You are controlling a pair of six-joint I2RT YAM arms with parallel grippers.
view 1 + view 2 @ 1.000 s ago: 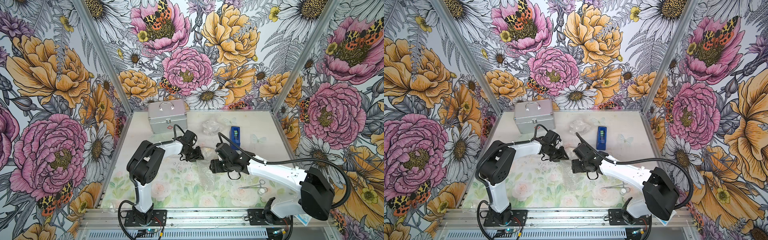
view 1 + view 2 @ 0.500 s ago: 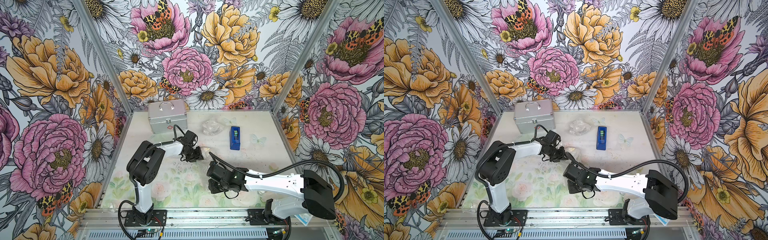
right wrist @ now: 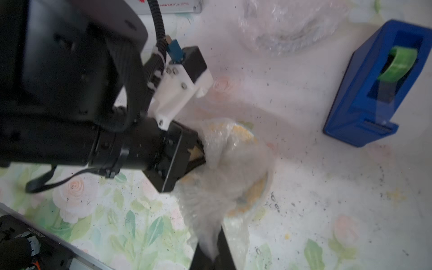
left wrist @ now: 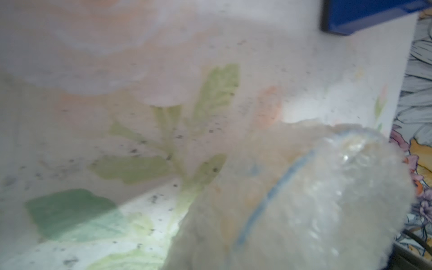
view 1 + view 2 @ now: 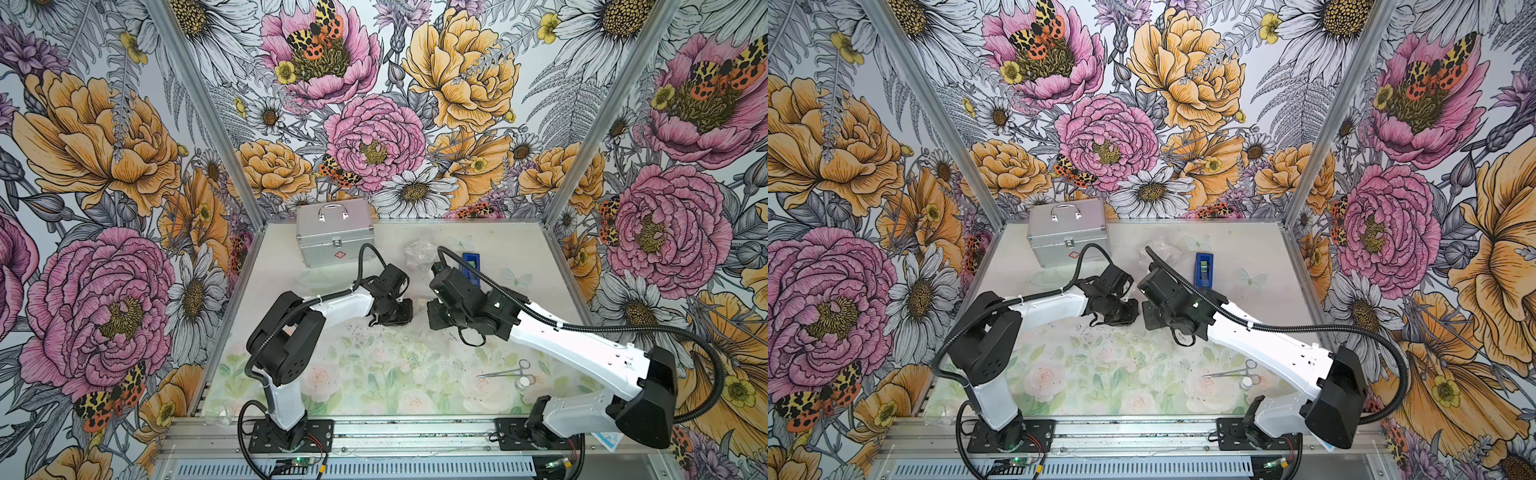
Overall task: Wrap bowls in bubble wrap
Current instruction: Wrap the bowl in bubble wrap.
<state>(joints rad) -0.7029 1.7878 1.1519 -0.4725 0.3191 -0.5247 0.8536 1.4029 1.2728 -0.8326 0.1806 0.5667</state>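
the right gripper [image 5: 436, 319] has just come back from the near half of the bench [image 5: 374, 386]. half a second ago it dipped there to the loose edge of the bubble wrap [image 3: 224, 210]. it is now closed, and the right wrist view shows that flap pinched in it and drawn up against the bowl [image 3: 236, 168]. the sheet that lay flat on the near side of the bowl a second ago is gone from that spot in both top views.

the left gripper [image 3: 198, 155] has hardly moved. it looks clamped on the bowl's rim through the plastic, though the wrap blurs the contact, so that is a best reading.

the bowl is about the middle of the bench, between the two grippers, sitting flat with yellow glaze showing through the film.

so one fold now covers the bowl. the flap is held only by the right gripper and would likely spring back if let go, so it needs tucking or taping.

a second crumpled bundle [image 5: 419, 255] lies toward the far edge beside the blue tape dispenser [image 5: 471, 266]. whether a bowl is inside it cannot be told.
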